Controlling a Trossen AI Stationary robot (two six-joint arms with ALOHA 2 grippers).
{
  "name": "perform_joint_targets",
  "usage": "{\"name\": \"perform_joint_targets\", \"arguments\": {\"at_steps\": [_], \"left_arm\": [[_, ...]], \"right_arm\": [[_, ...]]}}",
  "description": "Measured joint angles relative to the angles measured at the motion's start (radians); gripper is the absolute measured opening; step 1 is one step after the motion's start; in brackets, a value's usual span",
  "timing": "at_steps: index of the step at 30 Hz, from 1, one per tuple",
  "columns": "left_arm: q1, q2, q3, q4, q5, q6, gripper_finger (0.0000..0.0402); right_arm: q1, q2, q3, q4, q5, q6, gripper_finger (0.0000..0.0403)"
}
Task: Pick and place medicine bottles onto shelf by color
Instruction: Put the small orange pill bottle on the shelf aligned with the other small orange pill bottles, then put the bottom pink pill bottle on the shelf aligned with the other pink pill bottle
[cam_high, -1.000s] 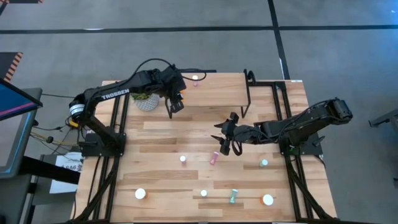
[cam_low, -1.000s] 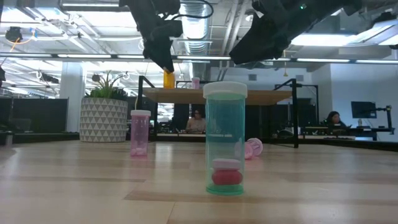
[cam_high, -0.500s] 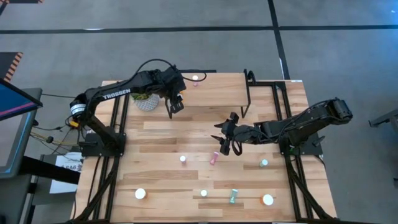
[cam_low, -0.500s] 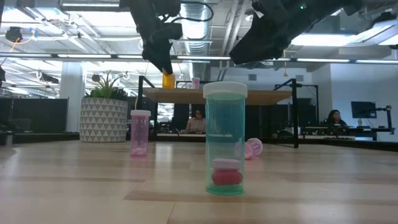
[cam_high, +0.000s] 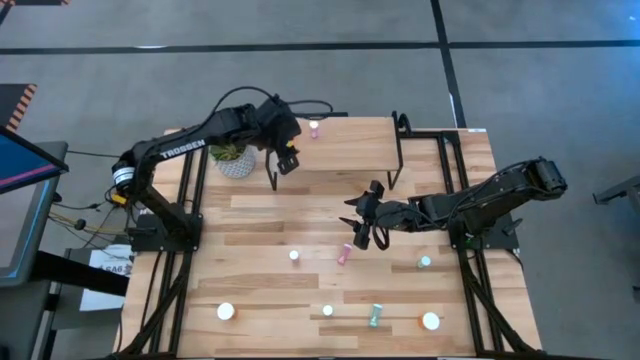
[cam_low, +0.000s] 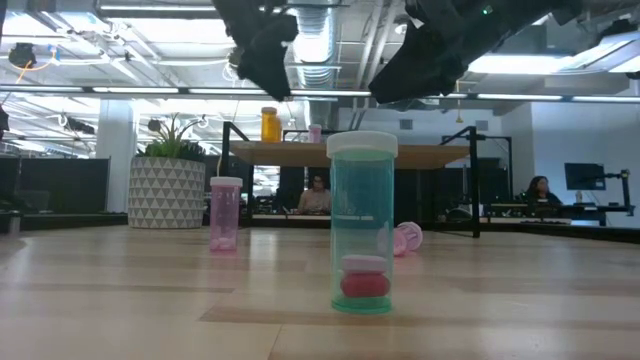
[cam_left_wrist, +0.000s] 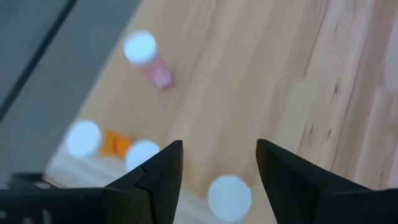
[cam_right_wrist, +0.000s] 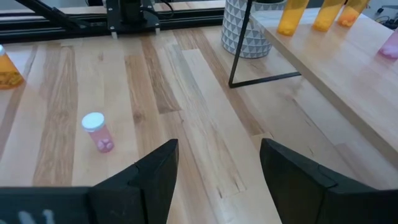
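Left pincer open and empty above the shelf, near orange bottles; seemingly clear, though a sideways swing could topple them. Right pincer open, empty over the worktop.

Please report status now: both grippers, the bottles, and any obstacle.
Left gripper open, empty, above shelf. Right gripper open, empty, over table centre, near fallen pink bottle. Orange bottle on shelf. No obstacle seen.
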Motion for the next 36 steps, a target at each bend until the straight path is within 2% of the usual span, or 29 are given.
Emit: {"name": "perform_joint_targets", "arguments": {"at_steps": [6, 12, 15, 20, 26, 31, 36], "left_arm": [[-0.013, -0.008, 0.090, -0.042, -0.016, 0.013, 0.0191], [-0.137, -0.141, 0.064, -0.028, -0.183, -0.033, 0.0170], [-0.225, -0.233, -0.025, 0.060, -0.226, -0.075, 0.0155], [-0.387, -0.359, -0.275, 0.201, -0.207, -0.188, 0.0140], [-0.583, -0.381, -0.540, 0.342, -0.240, -0.337, 0.0137], [-0.685, -0.302, -0.593, 0.355, -0.226, -0.402, 0.0137], [-0.735, -0.207, -0.592, 0.404, -0.220, -0.372, 0.0137]], "right_arm": [[0.000, 0.000, 0.000, -0.008, -0.004, 0.001, 0.0249], [0.000, 0.000, 0.000, -0.034, -0.010, 0.004, 0.0249], [0.000, 0.000, 0.000, -0.032, -0.010, 0.002, 0.0249], [-0.002, 0.000, 0.000, -0.025, -0.010, 0.000, 0.0249], [0.000, 0.000, 0.000, -0.010, -0.010, 0.001, 0.0249], [0.000, 0.000, 0.000, 0.005, -0.009, 0.030, 0.0249], [0.000, 0.001, 0.000, 0.025, -0.007, 0.037, 0.0249]]}}
